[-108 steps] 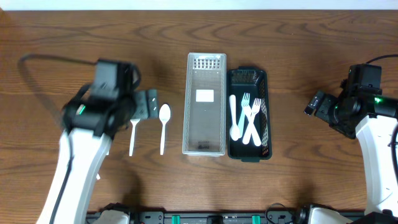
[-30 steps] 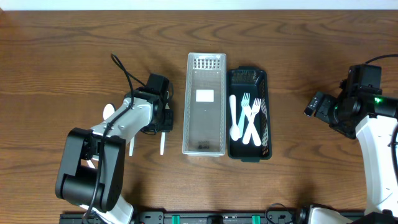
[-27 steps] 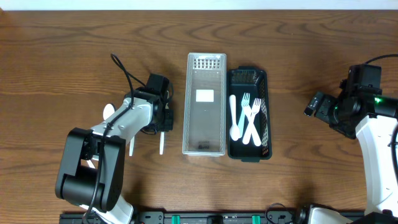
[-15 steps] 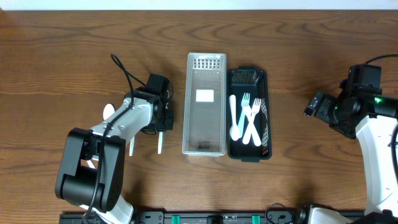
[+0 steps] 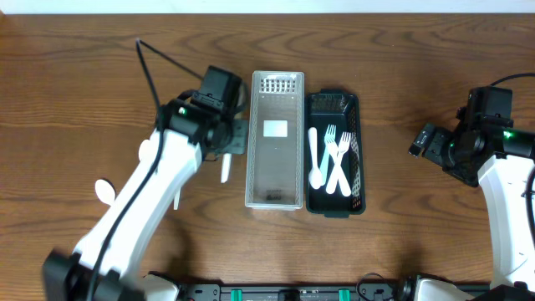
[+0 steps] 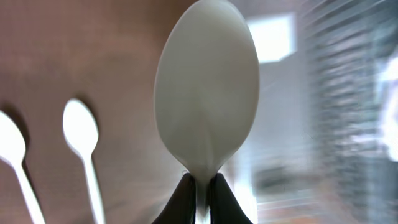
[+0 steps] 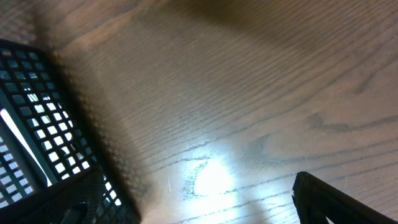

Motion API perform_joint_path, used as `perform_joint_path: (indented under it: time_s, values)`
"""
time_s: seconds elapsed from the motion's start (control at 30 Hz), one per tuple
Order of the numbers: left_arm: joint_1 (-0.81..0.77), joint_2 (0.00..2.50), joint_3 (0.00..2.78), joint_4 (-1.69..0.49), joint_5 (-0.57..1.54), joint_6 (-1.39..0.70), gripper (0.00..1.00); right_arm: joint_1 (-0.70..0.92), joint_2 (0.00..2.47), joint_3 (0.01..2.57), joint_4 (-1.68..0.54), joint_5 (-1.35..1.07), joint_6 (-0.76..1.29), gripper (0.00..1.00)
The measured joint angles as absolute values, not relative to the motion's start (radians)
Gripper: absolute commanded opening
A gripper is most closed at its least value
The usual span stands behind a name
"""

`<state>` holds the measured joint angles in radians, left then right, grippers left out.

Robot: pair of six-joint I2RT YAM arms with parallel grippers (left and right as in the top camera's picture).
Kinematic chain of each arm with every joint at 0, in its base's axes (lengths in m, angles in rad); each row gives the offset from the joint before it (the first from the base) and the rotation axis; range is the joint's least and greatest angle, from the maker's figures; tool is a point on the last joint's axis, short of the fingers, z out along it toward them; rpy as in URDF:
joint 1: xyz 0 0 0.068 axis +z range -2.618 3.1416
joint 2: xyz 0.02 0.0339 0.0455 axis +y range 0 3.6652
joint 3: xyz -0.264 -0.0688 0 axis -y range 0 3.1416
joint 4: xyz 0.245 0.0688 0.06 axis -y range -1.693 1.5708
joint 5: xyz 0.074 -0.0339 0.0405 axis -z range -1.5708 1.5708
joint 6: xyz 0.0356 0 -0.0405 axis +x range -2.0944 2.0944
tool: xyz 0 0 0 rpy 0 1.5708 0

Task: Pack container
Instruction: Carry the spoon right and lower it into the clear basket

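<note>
My left gripper (image 5: 233, 139) is shut on a white plastic spoon (image 5: 224, 171) and holds it above the table, just left of the clear slotted container (image 5: 276, 180). In the left wrist view the spoon (image 6: 207, 93) stands bowl-up, its neck pinched between the fingertips (image 6: 184, 200). A black mesh container (image 5: 356, 167) beside the clear one holds a white spoon (image 5: 314, 159) and two forks (image 5: 338, 159). My right gripper (image 5: 426, 140) hangs open over bare wood at the right, with nothing between its fingers (image 7: 317, 193).
Three more white spoons (image 6: 81, 130) (image 6: 9, 143) lie on the wood to the left; overhead, my left arm partly covers them (image 5: 104, 191). The black container's corner (image 7: 31, 112) shows at the left of the right wrist view.
My left gripper has closed on the spoon, lifted it off the table and carried it up and right toward the clear container. The right arm has not moved.
</note>
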<state>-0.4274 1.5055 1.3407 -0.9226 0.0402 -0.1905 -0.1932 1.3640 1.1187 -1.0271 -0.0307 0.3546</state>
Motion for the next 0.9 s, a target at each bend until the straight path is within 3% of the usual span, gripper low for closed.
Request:
perform_joint_path:
  time_s: [0.27, 0.6, 0.67, 0.77, 0.83, 0.9]
  values:
    - [-0.633, 1.519, 1.379, -0.852, 0.023, -0.368, 0.06, -0.193, 1.364, 1.119, -1.028, -0.031, 0.355, 0.99]
    - [-0.686, 1.782, 1.373, -0.807, 0.022, -0.47, 0.06, -0.193, 1.364, 1.119, -1.031, -0.031, 0.355, 0.99]
    - [-0.686, 1.81, 1.368, -0.807, 0.022, -0.472, 0.17, -0.193, 1.364, 1.119, -1.031, -0.033, 0.355, 0.99]
    - [-0.686, 1.82, 1.367, -0.807, 0.022, -0.465, 0.51, -0.193, 1.364, 1.119, -1.031, -0.039, 0.355, 0.99]
    - [-0.686, 1.811, 1.367, -0.808, 0.022, -0.441, 0.61, -0.193, 1.364, 1.119, -1.031, -0.041, 0.355, 0.99]
    - [-0.686, 1.795, 1.369, -0.818, 0.019, -0.415, 0.64, -0.193, 1.364, 1.119, -1.031, -0.045, 0.355, 0.99]
